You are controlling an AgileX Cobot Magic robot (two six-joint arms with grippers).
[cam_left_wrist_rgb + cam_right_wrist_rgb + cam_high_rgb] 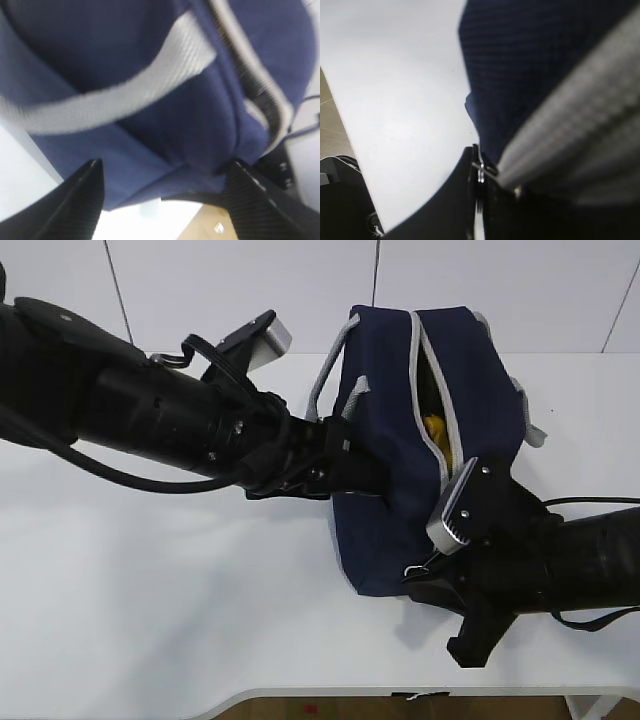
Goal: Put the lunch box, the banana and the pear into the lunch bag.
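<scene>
Lunch bag (395, 490) braced at its near left side by spread left gripper (162, 200); right gripper (479, 192) clamped on ring pull (481, 175), presumably for zipping.

Both arms are built from thick matte-black cylindrical links with black cables looped along their outsides. The left arm (150, 415) shows small bright screws near its wrist joint and carries a silver-grey, rounded rectangular camera housing (268, 342) on a black bracket. The right arm (560, 565) carries a matching silver-grey housing (452, 510) with a ribbed face. The left gripper (165, 200) has flat black fingers (75, 205) with a fine woven carbon-fibre texture.
</scene>
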